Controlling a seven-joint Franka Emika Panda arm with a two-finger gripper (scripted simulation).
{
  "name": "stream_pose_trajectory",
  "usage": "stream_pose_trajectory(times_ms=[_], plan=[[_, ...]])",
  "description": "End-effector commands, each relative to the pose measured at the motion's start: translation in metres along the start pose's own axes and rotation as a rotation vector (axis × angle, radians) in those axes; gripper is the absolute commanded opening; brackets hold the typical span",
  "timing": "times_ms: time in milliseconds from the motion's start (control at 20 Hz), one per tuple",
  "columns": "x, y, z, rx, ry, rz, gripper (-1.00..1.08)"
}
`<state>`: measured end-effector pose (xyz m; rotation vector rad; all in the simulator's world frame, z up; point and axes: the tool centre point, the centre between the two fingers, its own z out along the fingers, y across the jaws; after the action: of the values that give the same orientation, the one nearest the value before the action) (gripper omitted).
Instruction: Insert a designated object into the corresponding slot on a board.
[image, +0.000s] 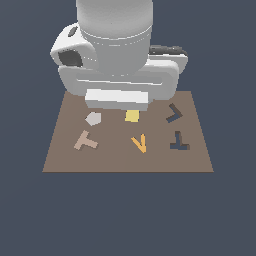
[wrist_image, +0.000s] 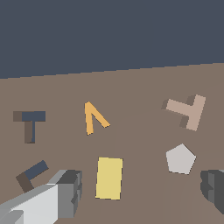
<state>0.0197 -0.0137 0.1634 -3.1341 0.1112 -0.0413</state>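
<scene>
Wide-spread end effector (wrist_image: 142, 192) over yellow block (wrist_image: 109, 178), tan T (wrist_image: 187, 111) unobstructed near board (image: 65, 162) edge

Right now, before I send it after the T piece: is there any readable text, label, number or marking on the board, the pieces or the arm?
None: neither view shows any writing.
Board: plain brown, no labels.
Tan T piece, orange V piece, yellow rectangle, pale grey piece: flat colour, unmarked.
T slot and V slot: dark cut-outs, no signs.
Arm and gripper: no brand or number.

the arm (image: 117, 45) hides the board's (image: 65, 160) far edge, and both fingers (wrist_image: 65, 192) run off the wrist view.
</scene>
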Motion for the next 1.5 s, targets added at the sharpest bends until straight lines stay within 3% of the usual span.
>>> stream_pose_trajectory(times_ms=[0, 800, 1450], plan=[[0.006, 0.009, 0.011, -0.002, -0.003, 0.028, 1.0], [0.047, 0.091, 0.102, -0.01, -0.022, 0.269, 1.0], [0.051, 0.103, 0.12, -0.011, -0.026, 0.302, 1.0]])
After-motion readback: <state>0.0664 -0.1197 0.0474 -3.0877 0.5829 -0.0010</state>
